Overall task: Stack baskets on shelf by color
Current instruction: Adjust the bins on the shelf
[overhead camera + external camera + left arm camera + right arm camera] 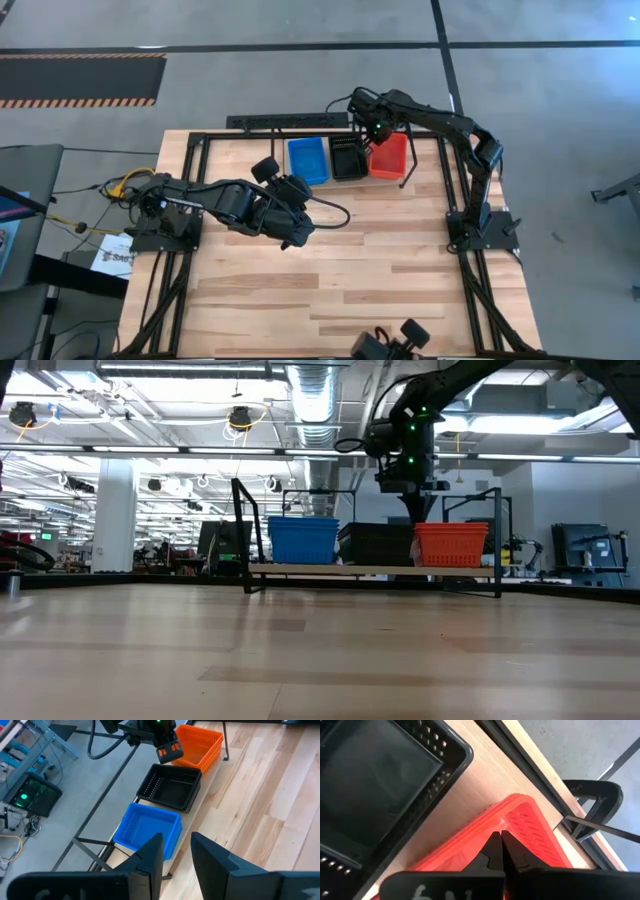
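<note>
Three baskets stand side by side on the shelf [370,569] along the table's far edge: blue [308,160], black [348,160] and red-orange [392,158]. My right gripper [374,140] hangs shut over the red-orange basket [530,830], pointing steeply down at its far corner beside the black basket [375,780]. In the low view that gripper [414,515] ends just at the top of the red-orange basket [452,545]. My left gripper [303,235] hovers over the middle of the table, open and with nothing in it [177,845], facing the shelf. My right gripper has its shut fingertips [496,845] at the rim of the red-orange basket's corner [512,802], coming from above. Whether they touch the rim, I cannot tell. The basket rests flat on the shelf board.
A black bar [285,121] lies behind the shelf. Black frame rods run along the table's left [190,180] and right [450,180] sides. A camera mount [390,342] sits at the near edge. Bare plank tabletop [380,260] stretches between the shelf and the near edge.
</note>
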You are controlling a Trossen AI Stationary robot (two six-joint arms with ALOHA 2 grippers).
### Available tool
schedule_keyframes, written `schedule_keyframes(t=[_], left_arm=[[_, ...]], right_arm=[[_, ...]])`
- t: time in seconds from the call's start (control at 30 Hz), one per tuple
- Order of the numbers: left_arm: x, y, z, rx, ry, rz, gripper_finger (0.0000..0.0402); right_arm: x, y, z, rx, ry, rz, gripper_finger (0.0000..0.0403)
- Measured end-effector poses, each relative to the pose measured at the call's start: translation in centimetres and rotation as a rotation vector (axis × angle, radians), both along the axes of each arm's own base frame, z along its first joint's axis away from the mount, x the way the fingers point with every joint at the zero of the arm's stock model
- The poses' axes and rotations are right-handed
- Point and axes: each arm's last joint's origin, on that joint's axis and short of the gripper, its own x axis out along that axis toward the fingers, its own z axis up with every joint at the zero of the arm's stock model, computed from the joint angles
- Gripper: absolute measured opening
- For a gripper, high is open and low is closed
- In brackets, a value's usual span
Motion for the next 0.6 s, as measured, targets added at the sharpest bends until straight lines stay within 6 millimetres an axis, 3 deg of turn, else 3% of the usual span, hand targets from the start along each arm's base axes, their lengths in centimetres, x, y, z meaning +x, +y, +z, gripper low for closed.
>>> schedule_keyframes(t=[0.37, 0.6], left_arm=[[-0.1, 0.0, 0.0, -0.004, 0.010, -0.003, 0.0089], [-0.1, 0.0, -0.1, -0.001, 0.021, -0.004, 0.0089]], right_arm=[[1.2, 0.1, 0.2, -0.058, -0.073, 0.035, 0.0001], [0.6, 0.7, 0.3, -0.048, 0.007, 0.035, 0.0000]])
